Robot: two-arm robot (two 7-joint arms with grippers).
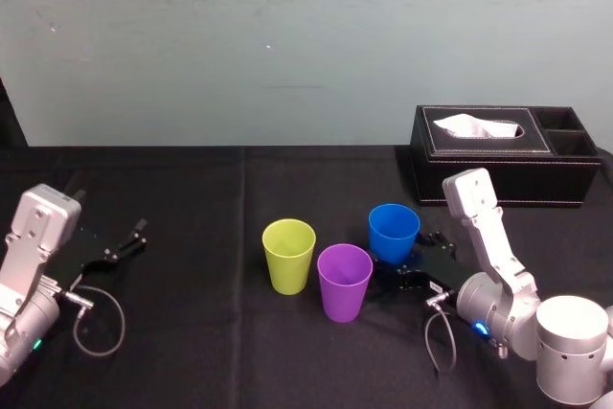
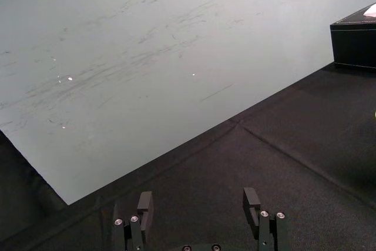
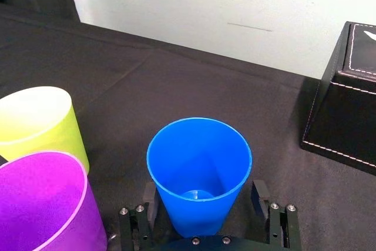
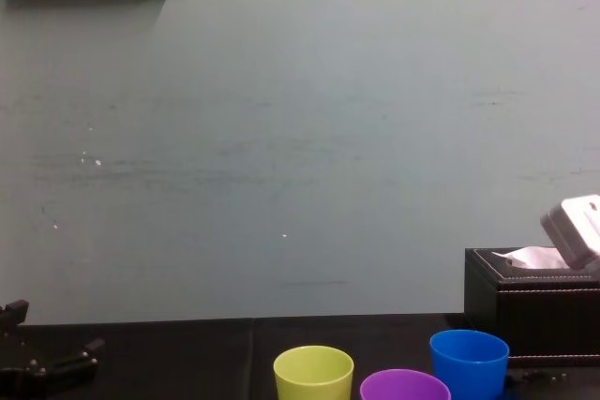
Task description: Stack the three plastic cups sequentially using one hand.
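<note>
The blue cup (image 3: 198, 168) is bracketed by the right pincer (image 3: 204, 190), spread, nothing gripped yet. Closing, then a lift toward the purple cup (image 3: 41, 204), seems called for. The left pincer (image 2: 198, 198) is parked, open.

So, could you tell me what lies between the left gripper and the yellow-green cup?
Bare black tablecloth, as the head view shows; the left gripper is parked open, well apart from the yellow-green cup.

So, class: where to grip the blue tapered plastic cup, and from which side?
Low on its wall, from the robot's side: the open right gripper straddles the blue plastic cup. It's upright, tapering downward; the purple plastic cup crowds its left. The left gripper idles far left.
</note>
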